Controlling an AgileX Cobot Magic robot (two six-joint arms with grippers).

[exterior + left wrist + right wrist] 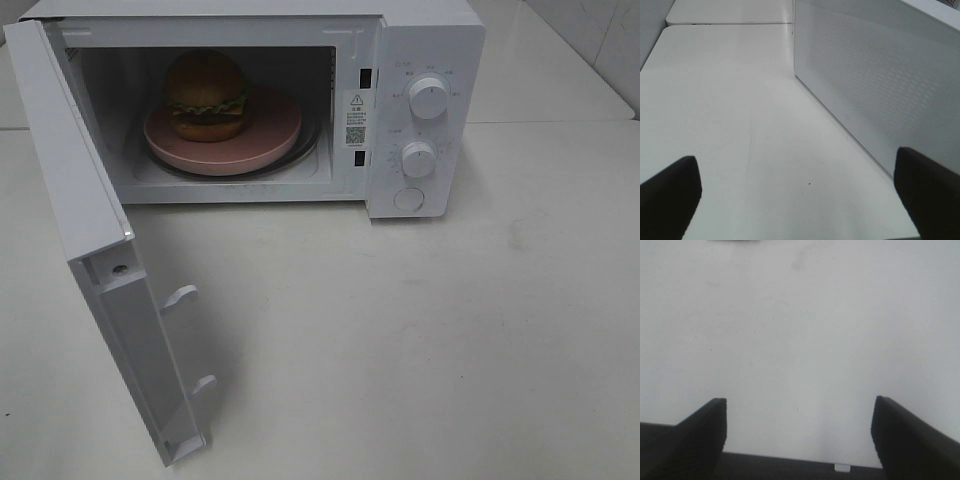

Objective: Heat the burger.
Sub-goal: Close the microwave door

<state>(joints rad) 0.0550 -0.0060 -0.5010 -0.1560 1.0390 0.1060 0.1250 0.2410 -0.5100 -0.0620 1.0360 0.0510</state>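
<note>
The burger (207, 95) hides part of the plate (272, 140); the label (355, 120) is unreadable.

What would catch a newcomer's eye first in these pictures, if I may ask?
The burger sits on a pink plate inside the white microwave, whose door stands wide open on the high view's left. The left gripper and the right gripper hang empty over the white table, fingers apart.
</note>
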